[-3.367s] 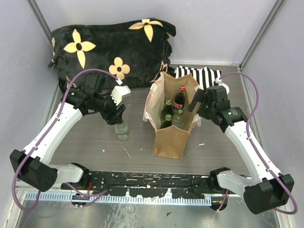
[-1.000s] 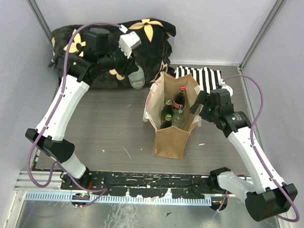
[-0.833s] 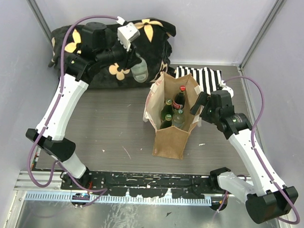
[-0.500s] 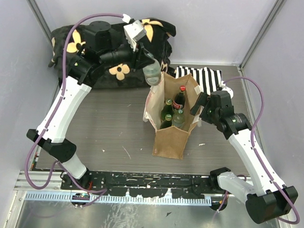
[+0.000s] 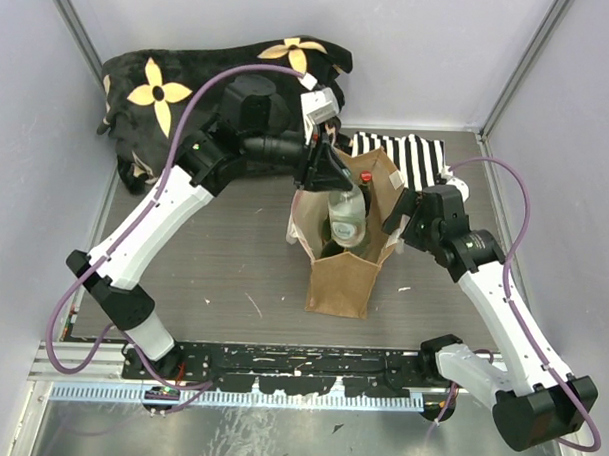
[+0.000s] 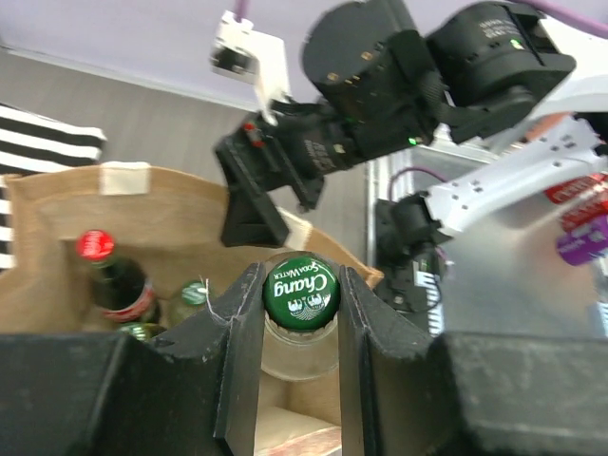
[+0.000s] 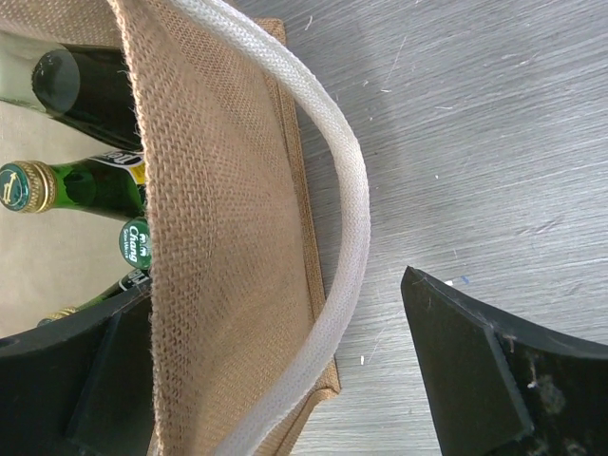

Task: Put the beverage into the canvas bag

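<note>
One clear, green-capped beverage (image 5: 347, 217) hung over the open mouth of the single canvas bag (image 5: 338, 279), its neck clamped between the fingers of the left gripper (image 6: 299, 285). At least three other bottles (image 7: 85, 185) crowded the bag's inside beneath it, one of them red-capped (image 6: 95, 245). The right gripper (image 7: 266, 294), jaws wide, straddled the bag's wall and white handle (image 7: 347, 209). One striped cloth (image 5: 412, 157) and one black flowered blanket (image 5: 219, 85) lay behind the bag on the table (image 5: 213, 265).

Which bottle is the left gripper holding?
The clear bottle with the green Chang cap, clamped at its neck in the left gripper above the canvas bag. The others, like the red-capped bottle, stand inside the bag, ungripped.
</note>
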Available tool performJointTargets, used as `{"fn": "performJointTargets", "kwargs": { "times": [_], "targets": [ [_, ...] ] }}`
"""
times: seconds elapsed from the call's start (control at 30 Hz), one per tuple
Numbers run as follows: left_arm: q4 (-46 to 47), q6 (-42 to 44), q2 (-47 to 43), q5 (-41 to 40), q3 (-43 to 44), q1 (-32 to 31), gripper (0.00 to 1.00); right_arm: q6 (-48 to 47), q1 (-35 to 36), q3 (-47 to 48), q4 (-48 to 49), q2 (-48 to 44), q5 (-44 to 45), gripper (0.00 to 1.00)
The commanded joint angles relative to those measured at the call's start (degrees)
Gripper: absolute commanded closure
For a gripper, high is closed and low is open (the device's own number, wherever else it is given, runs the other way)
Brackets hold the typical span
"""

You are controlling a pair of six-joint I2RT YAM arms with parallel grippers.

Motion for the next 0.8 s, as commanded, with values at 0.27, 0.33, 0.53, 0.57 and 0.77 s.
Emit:
{"fn": "performJointTargets", "kwargs": {
  "times": [0.27,0.33,0.53,0.57,0.77],
  "targets": [
    [5.56,-4.6,-2.24,11.43,-5.52,-5.55,1.0,1.73,-0.09,-0.99,-1.29,-3.91,2.02,0.0],
    [4.29,-4.35,-2.25,12.0,-5.73,-6.02,1.0,1.93,-0.14,-1.42,-1.46,-4.37,2.08,0.0],
    [3.87,-1.23,-1.93,7.83,-7.96,-6.43,1.0,1.93,-0.14,-1.6,-1.56,-4.44,1.99,0.0],
    [3.93,-0.39,-1.66,6.45,-8.62,-6.45,1.0,1.93,-0.13,-1.51,-1.54,-4.36,1.98,0.0],
    [7.71,1.35,-0.07,0.29,-9.34,-6.45,1.0,1.85,-0.12,-1.12,-1.56,-4.06,1.75,0.0]
  ]
}}
